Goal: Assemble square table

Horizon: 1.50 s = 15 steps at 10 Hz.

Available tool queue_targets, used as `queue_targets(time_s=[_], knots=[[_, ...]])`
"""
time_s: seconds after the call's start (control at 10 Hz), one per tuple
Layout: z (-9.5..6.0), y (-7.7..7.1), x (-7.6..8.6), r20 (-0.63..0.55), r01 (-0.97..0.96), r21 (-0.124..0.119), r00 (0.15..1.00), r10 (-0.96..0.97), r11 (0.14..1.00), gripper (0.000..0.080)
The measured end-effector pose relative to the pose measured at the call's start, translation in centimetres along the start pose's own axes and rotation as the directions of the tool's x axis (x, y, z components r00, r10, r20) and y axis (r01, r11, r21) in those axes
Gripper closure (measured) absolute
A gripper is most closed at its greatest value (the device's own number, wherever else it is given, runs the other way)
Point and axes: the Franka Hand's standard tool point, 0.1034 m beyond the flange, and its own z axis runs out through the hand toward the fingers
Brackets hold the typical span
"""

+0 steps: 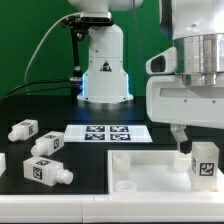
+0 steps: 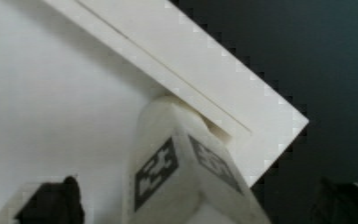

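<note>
The square table's white slab (image 1: 140, 168) lies flat at the front of the exterior view, toward the right, and fills much of the wrist view (image 2: 69, 100). A chunky white leg (image 1: 204, 162) with black-and-white tags stands upright at the slab's corner on the exterior view's right. My gripper (image 1: 196, 143) hangs over this leg. In the wrist view the leg (image 2: 185, 165) rises between the two dark fingers (image 2: 51, 203), with a gap on each side. The gripper (image 2: 197, 208) is open around the leg and does not touch it.
Three loose tagged legs (image 1: 22, 128) (image 1: 48, 143) (image 1: 45, 171) lie on the black table at the exterior view's left, with another part at the left edge (image 1: 2, 160). The marker board (image 1: 107, 132) lies behind the slab. The robot base (image 1: 103, 75) stands at the back.
</note>
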Motion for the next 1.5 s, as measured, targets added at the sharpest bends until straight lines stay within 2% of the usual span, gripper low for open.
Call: queue_targets(time_s=[0.1, 0.2, 0.3, 0.4, 0.6, 0.7, 0.8, 1.0, 1.1, 1.2, 1.4, 1.5], knots=[[-0.02, -0.04, 0.01, -0.004, 0.091, -0.004, 0.996, -0.091, 0.996, 0.0151], [-0.08, -0.24, 0.03, -0.016, 0.341, -0.027, 0.94, -0.342, 0.94, 0.0151], [-0.12, -0.36, 0.45, -0.011, 0.478, -0.03, 0.878, -0.478, 0.878, 0.0151], [-0.12, -0.33, 0.6, -0.014, 0.462, -0.029, 0.887, -0.462, 0.887, 0.0151], [-0.08, -0.32, 0.56, -0.015, 0.419, -0.029, 0.908, -0.42, 0.907, 0.0411], [-0.05, -0.31, 0.55, -0.016, 0.379, -0.029, 0.925, -0.379, 0.925, 0.0411], [-0.01, -0.1, 0.68, -0.017, 0.323, -0.031, 0.946, -0.324, 0.946, 0.0512], [-0.01, 0.04, 0.67, -0.018, 0.122, -0.034, 0.992, -0.123, 0.992, 0.0512], [-0.05, 0.12, 0.4, -0.011, -0.05, -0.05, 0.999, 0.05, 0.997, 0.0512], [-0.12, -0.04, 0.07, 0.0, -0.299, -0.072, 0.954, 0.3, 0.951, 0.0512], [0.03, -0.08, 0.51, 0.038, -0.634, -0.071, 0.77, 0.637, 0.77, 0.0512], [0.01, -0.03, 0.62, 0.036, -0.71, -0.074, 0.7, 0.713, 0.7, 0.0512]])
